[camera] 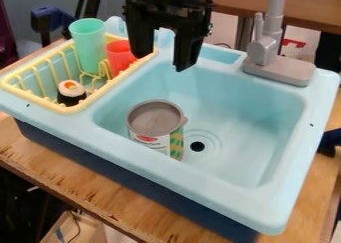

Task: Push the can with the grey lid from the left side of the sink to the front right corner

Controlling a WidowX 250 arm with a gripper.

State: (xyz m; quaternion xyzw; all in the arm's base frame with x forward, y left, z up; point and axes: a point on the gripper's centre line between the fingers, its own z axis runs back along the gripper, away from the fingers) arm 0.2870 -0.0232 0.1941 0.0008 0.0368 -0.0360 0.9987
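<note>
Plywood tabletop (86,182) lies nearest the camera, and on it sits the pale blue sink (186,180), its front rim slanting down toward the lower right of the view. Above the back part of the basin (246,112) hangs my pincer (162,61), its two fingers spread wide with nothing between them. Down in the basin the can (158,125) stands upright or nearly so, grey top facing up, green-patterned side toward the drain (198,147), which is just beside it. Off to the view's left, the yellow rack (13,82) holds a green cup (88,43), a red cup (120,58) and a toy sushi roll (71,90). One of my fingers overlaps the edge of the red cup in this view, though I can't tell how near they really are. At the back right stands the grey faucet (266,48). I'd judge that I'm at the stage ahead of any grasp: poised, unladen, no contact I can make out. If the can is what I'm after, the move calls for centring over its round top, coming down clear of the basin walls, and keeping this wide spread until a finger is on either side, since it looks broad for my grip.
</note>
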